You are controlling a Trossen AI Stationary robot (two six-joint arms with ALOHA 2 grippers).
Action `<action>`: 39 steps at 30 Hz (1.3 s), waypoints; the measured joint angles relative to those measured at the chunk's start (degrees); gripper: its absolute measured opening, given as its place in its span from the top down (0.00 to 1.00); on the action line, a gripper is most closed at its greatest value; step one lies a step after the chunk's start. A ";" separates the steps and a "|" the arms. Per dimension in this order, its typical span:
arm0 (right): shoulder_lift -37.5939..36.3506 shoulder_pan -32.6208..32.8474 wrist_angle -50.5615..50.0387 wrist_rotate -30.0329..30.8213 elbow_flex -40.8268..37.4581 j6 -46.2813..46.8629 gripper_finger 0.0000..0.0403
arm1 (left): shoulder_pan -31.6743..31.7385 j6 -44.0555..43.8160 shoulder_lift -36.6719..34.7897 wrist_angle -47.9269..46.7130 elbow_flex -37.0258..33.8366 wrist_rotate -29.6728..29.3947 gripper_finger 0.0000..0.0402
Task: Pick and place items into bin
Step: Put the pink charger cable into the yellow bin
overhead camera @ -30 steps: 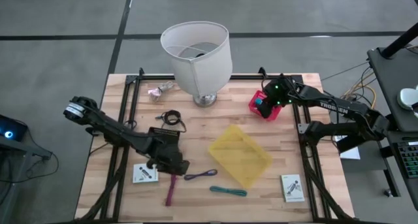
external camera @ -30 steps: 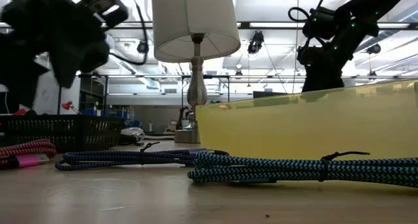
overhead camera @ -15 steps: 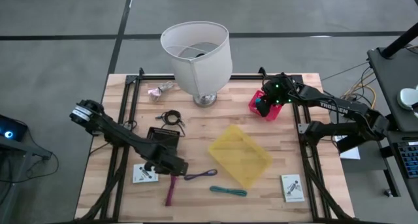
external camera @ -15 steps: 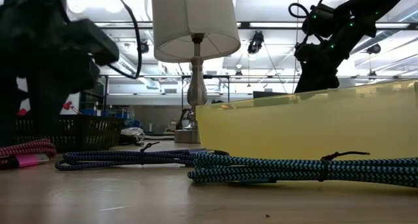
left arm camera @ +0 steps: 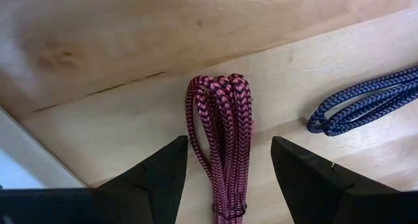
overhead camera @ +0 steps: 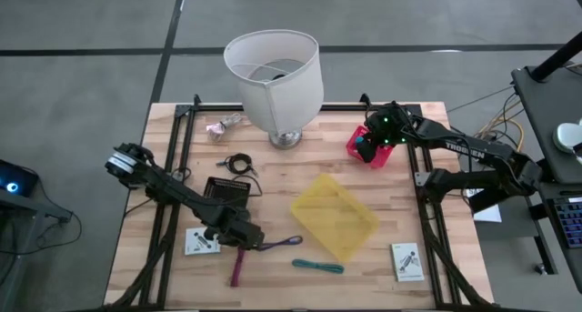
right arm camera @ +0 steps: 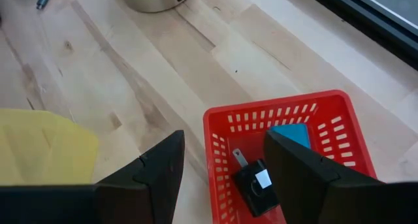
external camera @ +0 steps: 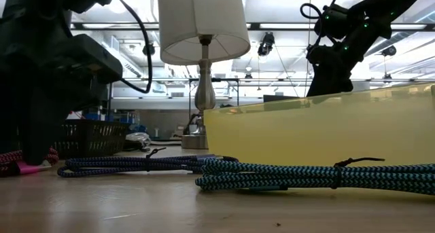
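Observation:
My left gripper (overhead camera: 239, 236) (left arm camera: 227, 145) is open and low over the far end of the maroon tie (overhead camera: 238, 263) (left arm camera: 221, 136). Its fingers stand on either side of the tie's looped end with a gap on each side. The purple tie (overhead camera: 278, 245) (left arm camera: 359, 103) and the teal tie (overhead camera: 318, 266) (external camera: 306, 175) lie flat near the yellow bin (overhead camera: 335, 216). White packets (overhead camera: 202, 242) (overhead camera: 408, 260) and a black cord loop (overhead camera: 239, 164) lie on the wood. My right gripper (overhead camera: 371, 141) (right arm camera: 222, 145) is open above a red basket (right arm camera: 287, 152).
A tall white lamp (overhead camera: 274, 75) stands at the far middle of the table. A black tray (overhead camera: 227, 188) sits just beyond my left gripper. A pink wrapped piece (overhead camera: 222, 126) lies left of the lamp. The red basket holds a black piece (right arm camera: 256, 183) and a teal one (right arm camera: 290, 134).
My left gripper has moved toward the near edge and come down over the maroon tie's end, its fingers staying open. The right arm and all the things on the table have kept still.

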 joint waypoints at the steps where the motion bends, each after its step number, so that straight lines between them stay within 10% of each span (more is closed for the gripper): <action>1: 0.00 0.00 0.00 -0.02 0.00 0.00 0.51 | 0.00 0.18 0.12 -0.02 0.01 0.24 0.49; 16: 0.00 0.00 0.02 0.00 0.00 -0.02 0.52 | -0.02 5.85 -0.09 0.44 -0.20 1.59 0.95; 32: 0.02 0.00 -0.02 -0.61 0.00 1.93 0.52 | 0.80 23.09 -4.88 8.78 0.24 1.47 0.97; 39: 0.02 0.62 3.02 -14.93 -0.38 1.12 0.52 | 1.36 35.19 -9.21 20.86 0.22 -8.79 0.97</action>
